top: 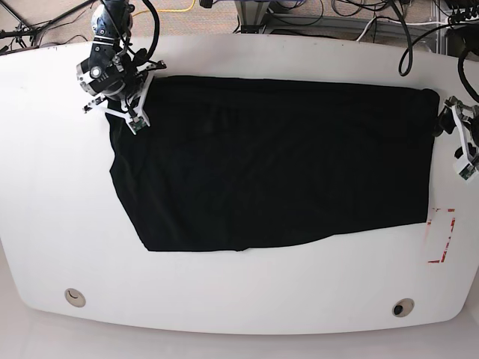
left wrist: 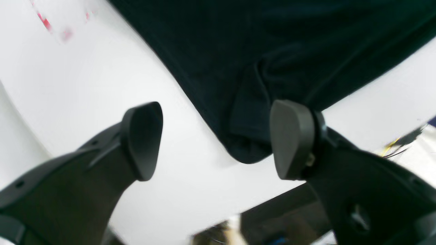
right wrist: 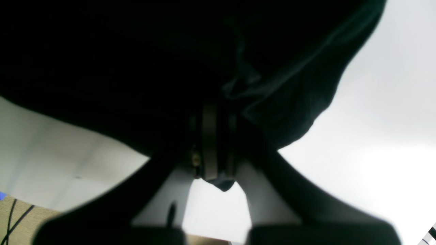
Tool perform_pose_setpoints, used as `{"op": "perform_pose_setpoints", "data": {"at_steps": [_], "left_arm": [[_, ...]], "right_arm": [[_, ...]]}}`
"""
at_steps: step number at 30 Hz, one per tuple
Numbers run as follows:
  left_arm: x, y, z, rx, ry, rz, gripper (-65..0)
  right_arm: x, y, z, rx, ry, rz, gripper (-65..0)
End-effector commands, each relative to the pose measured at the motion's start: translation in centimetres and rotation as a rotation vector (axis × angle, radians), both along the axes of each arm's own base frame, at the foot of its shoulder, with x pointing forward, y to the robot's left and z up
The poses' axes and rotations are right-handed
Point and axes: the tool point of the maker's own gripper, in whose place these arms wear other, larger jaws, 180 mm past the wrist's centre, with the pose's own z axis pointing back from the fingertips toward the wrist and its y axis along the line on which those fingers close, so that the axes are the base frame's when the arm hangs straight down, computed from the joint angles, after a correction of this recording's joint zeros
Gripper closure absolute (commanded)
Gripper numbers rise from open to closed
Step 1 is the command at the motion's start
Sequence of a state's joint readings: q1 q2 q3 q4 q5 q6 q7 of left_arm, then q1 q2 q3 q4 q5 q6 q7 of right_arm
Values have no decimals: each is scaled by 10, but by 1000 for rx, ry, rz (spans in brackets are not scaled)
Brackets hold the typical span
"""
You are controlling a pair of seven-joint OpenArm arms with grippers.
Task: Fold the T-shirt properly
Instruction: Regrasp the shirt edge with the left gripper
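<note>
The T-shirt [top: 269,161] lies spread flat across the far half of the white surface [top: 45,187], its long axis running from the surface's left end to its right end. No print shows; only plain black cloth faces up.

At the far-left corner of the cloth, the right hand [top: 118,96] is clenched on the T-shirt: the right wrist view shows a small tip of dark fabric pinched between its closed jaws, with bunched cloth rising above them. That corner is touching the hand and looks slightly gathered.

Across the middle the cloth is mostly smooth, with the near hem running slanted toward the near-left and a few faint creases.

At the far-right corner, close to the surface's right edge, the left hand [top: 458,133] is released, its jaws spread wide. In the left wrist view the rounded corner of the T-shirt [left wrist: 252,102] sits between and just beyond the two pads [left wrist: 143,139], partly behind the right-side pad, but nothing is gripped and white surface shows beneath the gap. Red marks [top: 441,235] lie near this hand on the surface's right edge.

The coming move seems to turn on this right end: the cloth corner lies straight ahead of the open left hand, so it is the nearer one and would need only to advance and close, matching the grip already held at the opposite end.
</note>
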State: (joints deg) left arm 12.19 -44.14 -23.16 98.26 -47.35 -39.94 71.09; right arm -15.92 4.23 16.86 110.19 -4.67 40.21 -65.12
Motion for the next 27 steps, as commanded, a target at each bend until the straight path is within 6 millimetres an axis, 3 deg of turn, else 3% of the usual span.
{"op": "perform_pose_setpoints", "data": {"at_steps": [1,6,10,19,27], "left_arm": [[-11,15,-15,18,31,73,-458],[-36,44,-49,39,101,243,-458],[-44,48,-61,6,118,304,-458],[-47,37,-69,-33,119,317,-458],[-33,14,-60,-176,65,289,-458]], "right_arm": [[7,-3,9,-9,-34,-2,-5],[8,-2,9,-4,-40,0,-3],[8,0,9,2,-45,1,-3],[6,0,8,4,-42,1,-3],[6,0,8,4,-42,1,-3]]}}
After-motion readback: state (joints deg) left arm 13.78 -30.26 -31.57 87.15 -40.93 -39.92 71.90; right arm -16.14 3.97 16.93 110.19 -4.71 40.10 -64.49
